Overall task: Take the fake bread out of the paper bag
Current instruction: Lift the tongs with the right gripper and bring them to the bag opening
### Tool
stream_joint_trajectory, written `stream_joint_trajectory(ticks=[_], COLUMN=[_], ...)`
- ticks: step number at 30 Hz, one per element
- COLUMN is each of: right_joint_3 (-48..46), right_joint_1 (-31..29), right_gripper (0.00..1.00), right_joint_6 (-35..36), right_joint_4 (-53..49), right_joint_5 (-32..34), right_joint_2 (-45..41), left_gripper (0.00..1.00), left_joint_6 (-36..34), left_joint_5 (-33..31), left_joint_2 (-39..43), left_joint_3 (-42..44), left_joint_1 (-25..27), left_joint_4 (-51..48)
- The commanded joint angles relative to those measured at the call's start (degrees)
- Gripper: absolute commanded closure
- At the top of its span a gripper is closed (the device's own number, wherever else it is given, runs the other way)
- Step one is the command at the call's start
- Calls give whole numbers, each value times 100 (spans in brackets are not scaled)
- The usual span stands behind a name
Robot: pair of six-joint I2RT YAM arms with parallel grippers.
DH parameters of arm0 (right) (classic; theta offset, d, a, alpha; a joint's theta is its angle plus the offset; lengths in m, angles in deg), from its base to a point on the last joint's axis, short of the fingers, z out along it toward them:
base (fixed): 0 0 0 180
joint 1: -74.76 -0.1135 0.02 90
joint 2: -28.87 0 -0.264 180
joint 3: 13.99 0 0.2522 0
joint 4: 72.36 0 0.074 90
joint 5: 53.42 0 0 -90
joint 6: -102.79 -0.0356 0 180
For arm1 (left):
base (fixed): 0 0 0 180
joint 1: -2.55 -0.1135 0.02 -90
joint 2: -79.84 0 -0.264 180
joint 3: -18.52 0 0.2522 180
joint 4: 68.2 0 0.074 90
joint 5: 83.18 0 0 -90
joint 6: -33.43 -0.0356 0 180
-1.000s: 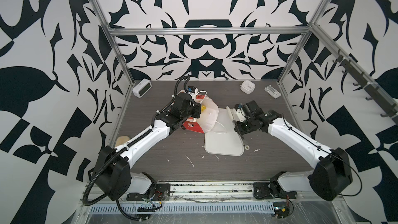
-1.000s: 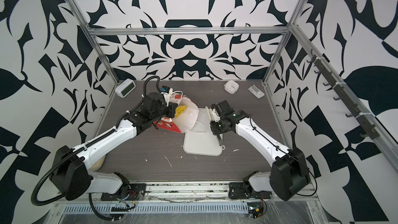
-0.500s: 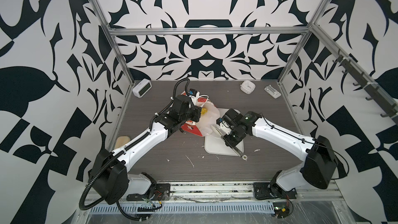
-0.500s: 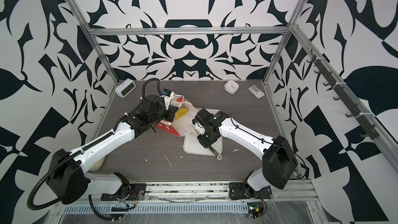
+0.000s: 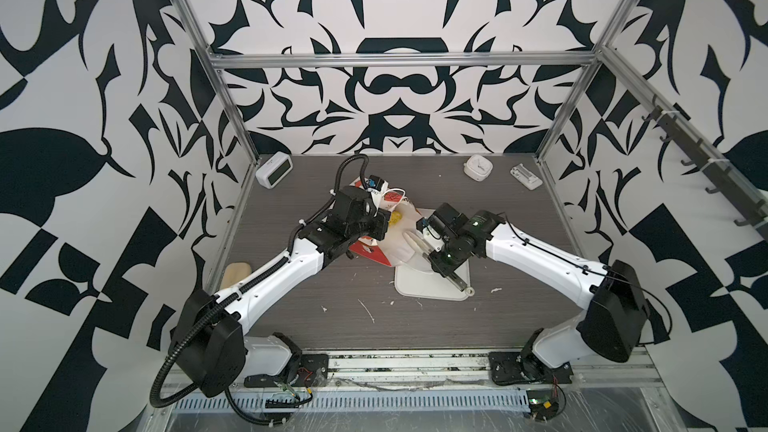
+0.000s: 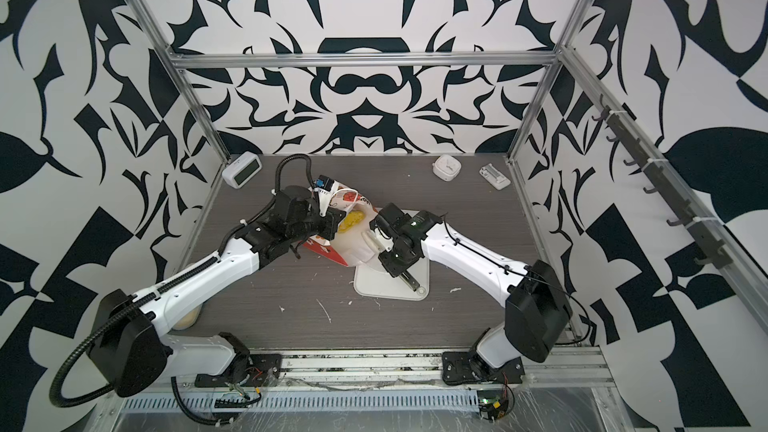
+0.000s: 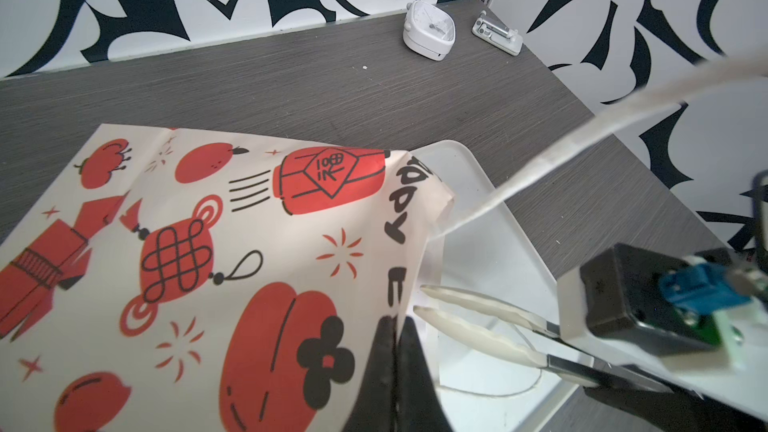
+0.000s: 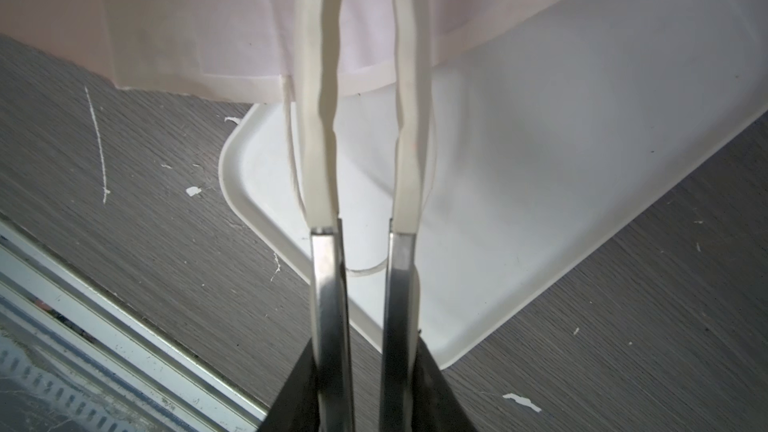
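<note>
The paper bag lies on its side at mid-table, its white mouth facing right over a white tray. My left gripper is shut on the mouth's upper edge and holds it up. A yellow-brown piece of fake bread shows inside the mouth. My right gripper is shut on metal tongs with white tips. The tongs' arms stand slightly apart, with nothing between them. The tips reach over the bag's white lining, a little short of the bread.
At the back of the table stand a white clock, a square white timer and a small white device. A beige pad lies at the left edge. Paper scraps litter the front.
My right arm has swung left, bringing the tongs from beside the tray to the bag's mouth, and their arms have parted a little. The left gripper has kept hold of the bag's edge.
</note>
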Motion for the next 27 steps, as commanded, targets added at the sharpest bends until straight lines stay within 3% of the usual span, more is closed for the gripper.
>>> stream_joint_trajectory(ticks=[1, 27], right_joint_3=[201, 32], right_joint_1=[-33, -33], right_gripper=[65, 61], right_joint_6=[3, -397], right_joint_4=[140, 699], right_joint_5=[82, -121], right_joint_2=[-81, -248], left_gripper=[100, 100], left_joint_6=[-51, -92], left_joint_5=[114, 162], left_joint_2=[66, 272], left_joint_3=[52, 306], left_joint_1=[16, 20], left_joint_4=[54, 105])
